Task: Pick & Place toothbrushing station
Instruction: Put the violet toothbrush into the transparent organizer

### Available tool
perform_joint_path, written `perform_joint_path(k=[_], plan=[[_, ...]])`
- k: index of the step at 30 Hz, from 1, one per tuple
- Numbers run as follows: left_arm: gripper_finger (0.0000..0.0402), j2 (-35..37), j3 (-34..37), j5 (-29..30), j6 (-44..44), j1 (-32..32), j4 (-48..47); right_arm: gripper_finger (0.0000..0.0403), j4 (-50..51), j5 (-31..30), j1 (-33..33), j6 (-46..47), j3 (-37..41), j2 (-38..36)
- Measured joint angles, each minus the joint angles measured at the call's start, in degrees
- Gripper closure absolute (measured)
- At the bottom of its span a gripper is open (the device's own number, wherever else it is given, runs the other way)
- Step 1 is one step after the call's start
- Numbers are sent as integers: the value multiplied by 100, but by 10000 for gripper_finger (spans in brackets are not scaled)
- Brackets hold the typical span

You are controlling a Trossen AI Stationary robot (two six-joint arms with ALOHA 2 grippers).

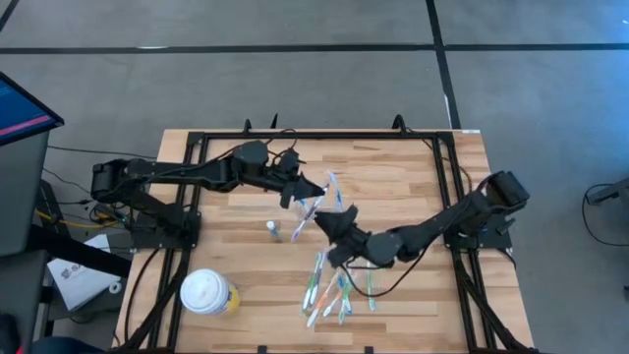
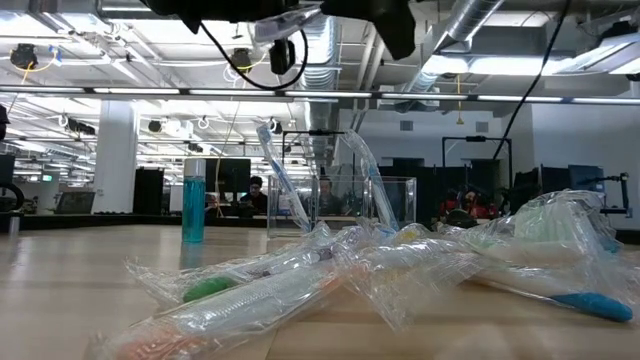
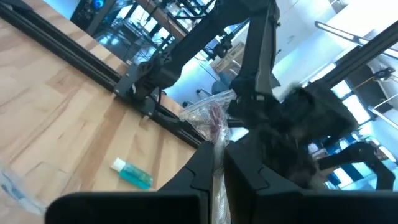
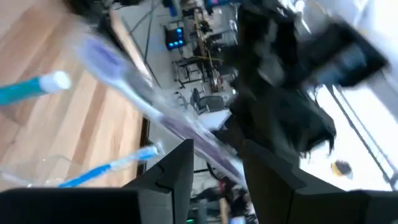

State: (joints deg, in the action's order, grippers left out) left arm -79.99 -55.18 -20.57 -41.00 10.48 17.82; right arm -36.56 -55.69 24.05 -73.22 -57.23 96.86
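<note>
- the left tool (image 1: 307,189) is clamped narrow on a wrapped toothbrush (image 3: 214,134); in its wrist view the plastic sleeve runs up between the two dark fingers (image 3: 198,168).
- the right tool (image 1: 334,228) sits just beside the left one, near the middle of the table (image 1: 413,182); its fingers (image 4: 171,171) stand apart, and a wrapped purple toothbrush (image 4: 143,93) passes just beyond their tips.
- the clear holder (image 2: 340,205) stands upright on the table directly under the two tools, with wrapped toothbrushes (image 2: 282,180) leaning in it.
- a small blue bottle (image 1: 273,230) stands just beside the holder, on the left arm's side.
- a pile of wrapped toothbrushes (image 1: 329,285) lies toward the table's front edge from the right tool.
- a yellow cup with a white lid (image 1: 206,292) stands well away at the front corner on the left arm's side.
</note>
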Motion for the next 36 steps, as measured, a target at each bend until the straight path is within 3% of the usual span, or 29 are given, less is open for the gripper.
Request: perform_joint_path(k=[11, 17, 21, 28, 36], plan=[[392, 0, 0, -71, -19, -11, 28, 276, 38, -973, -57, -1291, -882, 1101], [391, 0, -1, -126, -45, -16, 36, 280, 5, -1016, -148, -1295, -1069, 1220], [391, -2, 0, -138, -45, -19, 5, 304, 10, -1010, -144, -1297, -1069, 1220], [391, -17, 11, -114, -73, -15, -57, 384, -13, -935, -125, -1292, -1082, 1213], [393, -2, 2, -219, 190, -9, 43, 396, 11, -1095, -180, -915, -1062, 1215]])
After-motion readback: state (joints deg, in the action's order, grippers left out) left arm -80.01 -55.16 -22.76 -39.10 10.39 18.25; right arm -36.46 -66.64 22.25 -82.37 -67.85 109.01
